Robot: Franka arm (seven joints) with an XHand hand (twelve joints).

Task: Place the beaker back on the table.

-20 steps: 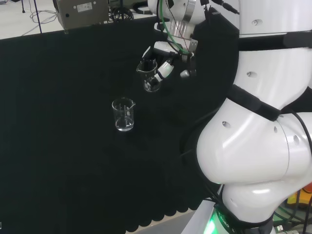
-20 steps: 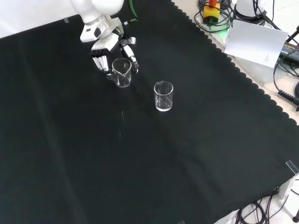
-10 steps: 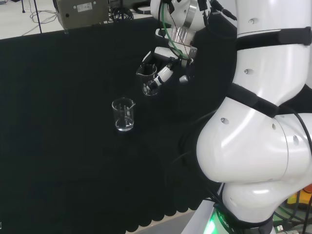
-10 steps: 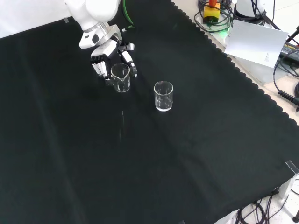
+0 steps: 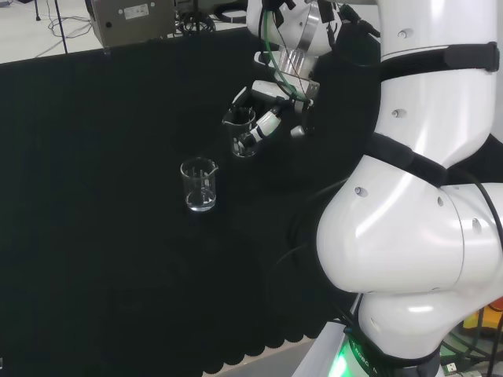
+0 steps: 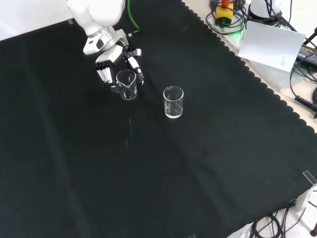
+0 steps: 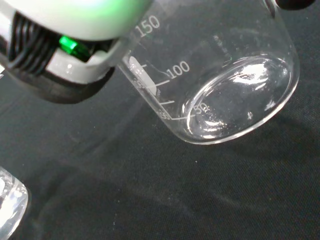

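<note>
In the head view, a small clear glass beaker (image 5: 243,133) with a pouring lip is held by the hand (image 5: 267,102), whose black and white fingers are curled round its upper part; whether its base touches the black cloth (image 5: 102,157) cannot be told. A second beaker (image 5: 199,184) is seen standing upright on the cloth, apart from the hand, nearer the camera and to the left. In the front view, the held beaker (image 6: 127,84) is seen just below the hand (image 6: 111,62), gripped between fingers on either side, its spout turned towards the camera, and it looks empty. The second beaker (image 6: 173,102) stands to the right of the hand. In the wrist view, the held beaker (image 7: 220,75) is shown close up, with white graduation marks on its wall and a round, thick base over the cloth (image 7: 150,190).
</note>
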